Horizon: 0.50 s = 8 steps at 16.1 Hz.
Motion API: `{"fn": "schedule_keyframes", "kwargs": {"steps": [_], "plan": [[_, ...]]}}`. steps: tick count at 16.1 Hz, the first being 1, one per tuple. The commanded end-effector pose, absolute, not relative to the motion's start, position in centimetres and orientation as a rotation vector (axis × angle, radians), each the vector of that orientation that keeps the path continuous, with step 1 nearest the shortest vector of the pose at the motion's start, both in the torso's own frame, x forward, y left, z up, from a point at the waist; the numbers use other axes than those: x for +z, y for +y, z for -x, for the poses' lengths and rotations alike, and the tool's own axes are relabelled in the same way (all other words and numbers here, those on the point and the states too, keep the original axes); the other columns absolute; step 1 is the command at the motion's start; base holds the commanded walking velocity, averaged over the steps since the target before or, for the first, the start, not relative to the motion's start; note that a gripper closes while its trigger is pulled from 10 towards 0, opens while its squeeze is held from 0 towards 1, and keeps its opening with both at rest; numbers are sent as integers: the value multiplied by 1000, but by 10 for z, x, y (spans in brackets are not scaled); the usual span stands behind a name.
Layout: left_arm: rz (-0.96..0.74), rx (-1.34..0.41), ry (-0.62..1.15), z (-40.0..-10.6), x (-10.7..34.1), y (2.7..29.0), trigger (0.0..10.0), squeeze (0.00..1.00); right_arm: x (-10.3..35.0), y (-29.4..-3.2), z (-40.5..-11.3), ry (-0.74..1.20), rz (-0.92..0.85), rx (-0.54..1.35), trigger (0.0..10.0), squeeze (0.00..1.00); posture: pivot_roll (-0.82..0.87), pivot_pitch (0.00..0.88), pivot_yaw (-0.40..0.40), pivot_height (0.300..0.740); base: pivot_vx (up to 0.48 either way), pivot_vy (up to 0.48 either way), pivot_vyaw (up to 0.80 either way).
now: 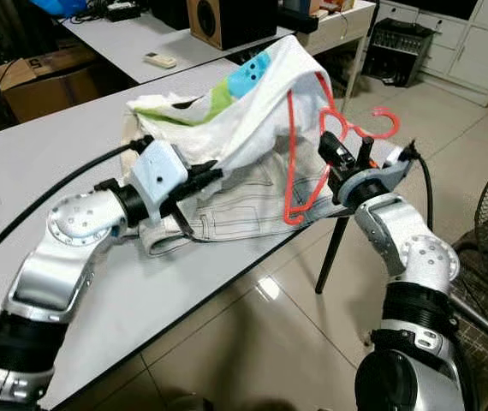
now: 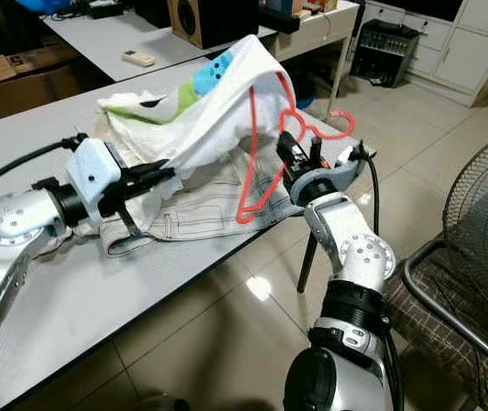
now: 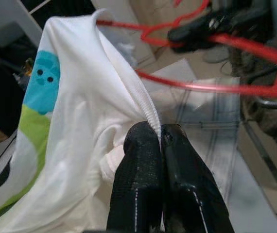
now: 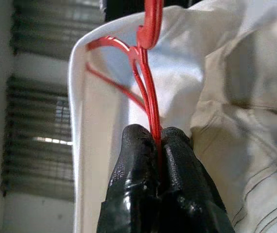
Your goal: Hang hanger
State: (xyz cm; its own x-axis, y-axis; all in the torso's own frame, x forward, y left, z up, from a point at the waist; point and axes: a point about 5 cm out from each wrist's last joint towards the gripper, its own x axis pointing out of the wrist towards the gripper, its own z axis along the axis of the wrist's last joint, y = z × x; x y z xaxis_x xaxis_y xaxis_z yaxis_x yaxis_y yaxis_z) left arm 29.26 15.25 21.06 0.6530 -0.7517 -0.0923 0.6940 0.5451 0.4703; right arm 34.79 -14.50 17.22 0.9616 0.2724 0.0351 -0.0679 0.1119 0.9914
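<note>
Both pinched: left gripper (image 3: 160, 141) ribbed white shirt (image 1: 252, 111), right gripper (image 4: 156, 138) thin red hanger (image 1: 312, 163).

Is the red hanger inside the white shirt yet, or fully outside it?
Partly in: one shoulder of the red hanger sits under the white shirt; its hook and other side remain outside.

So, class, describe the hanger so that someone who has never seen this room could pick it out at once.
Start at the long grey table and go to its edge beside the tiled floor, where a white shirt is lifted over a pair of pale jeans. The hanger is pinched in the right gripper, one end tucked inside the shirt. It is the only thin, bright red wire shape there.
</note>
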Motion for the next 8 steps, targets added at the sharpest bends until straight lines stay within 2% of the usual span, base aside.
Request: {"fn": "schedule_keyframes", "kwargs": {"steps": [1,3,5,6,7,8], "plan": [[-496,-900,-118,-288,208,150,0,0,184,-161,-352,52,-1469,207,10000,0,-38,0,45,740,0,0,0],[-535,-966,-37,-280,187,142,0,0,199,-151,-361,-10,-1576,279,10000,0,-31,0,47,740,0,0,0],[-548,-882,-52,-290,187,142,0,0,206,-130,-355,50,-1470,434,10000,0,-31,0,47,740,0,0,0],[-548,-882,-52,-290,187,142,0,0,206,-130,-355,50,-1470,434,10000,0,-31,0,47,740,0,0,0],[-549,-798,-111,-300,197,143,0,0,203,-116,-344,133,-1340,508,10000,0,-30,0,44,740,0,0,0],[-559,-742,-158,-306,206,144,0,0,199,-113,-338,183,-1284,520,10000,0,-31,0,42,740,0,0,0]]}}
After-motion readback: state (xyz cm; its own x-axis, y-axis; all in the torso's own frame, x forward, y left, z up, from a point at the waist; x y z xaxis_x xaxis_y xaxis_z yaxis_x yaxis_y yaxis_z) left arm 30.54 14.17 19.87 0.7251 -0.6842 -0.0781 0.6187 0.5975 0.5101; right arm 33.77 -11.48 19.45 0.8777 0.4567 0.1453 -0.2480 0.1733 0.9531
